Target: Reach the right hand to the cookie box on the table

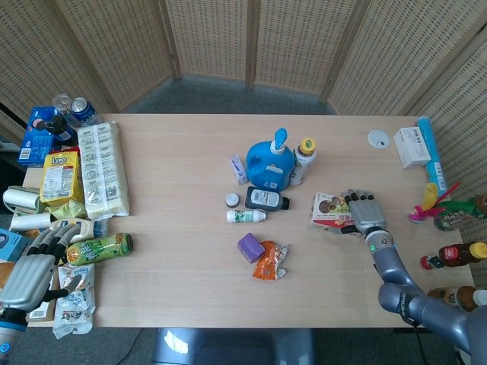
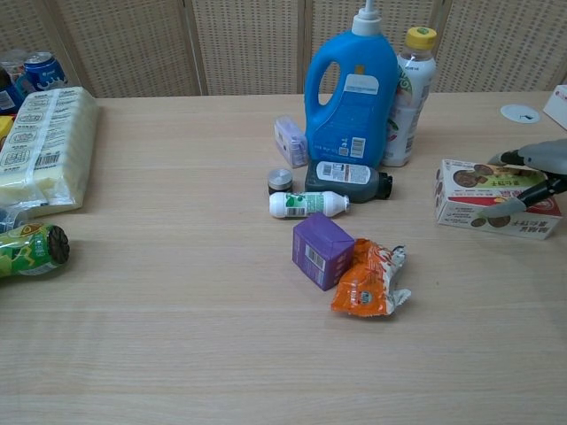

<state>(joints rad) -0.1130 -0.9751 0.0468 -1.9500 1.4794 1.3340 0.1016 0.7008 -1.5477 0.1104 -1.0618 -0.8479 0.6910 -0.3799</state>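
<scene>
The cookie box (image 1: 329,209) lies flat on the table, right of the dark bottle, with cookie pictures on its lid; the chest view shows the cookie box (image 2: 469,191) at the right edge. My right hand (image 1: 366,214) lies over the box's right end, fingers stretched across the top. In the chest view the right hand (image 2: 532,173) has its thumb against the box's front face and its fingers above the lid, not closed around it. My left hand (image 1: 33,268) hovers open, fingers apart, over the snack packs at the table's left edge.
A blue detergent jug (image 1: 268,163) and a yellow-capped bottle (image 1: 303,160) stand behind the box. A dark bottle (image 1: 266,199), white bottle (image 1: 246,216), purple carton (image 1: 250,247) and orange packet (image 1: 270,261) lie to its left. Bottles (image 1: 453,254) crowd the right edge.
</scene>
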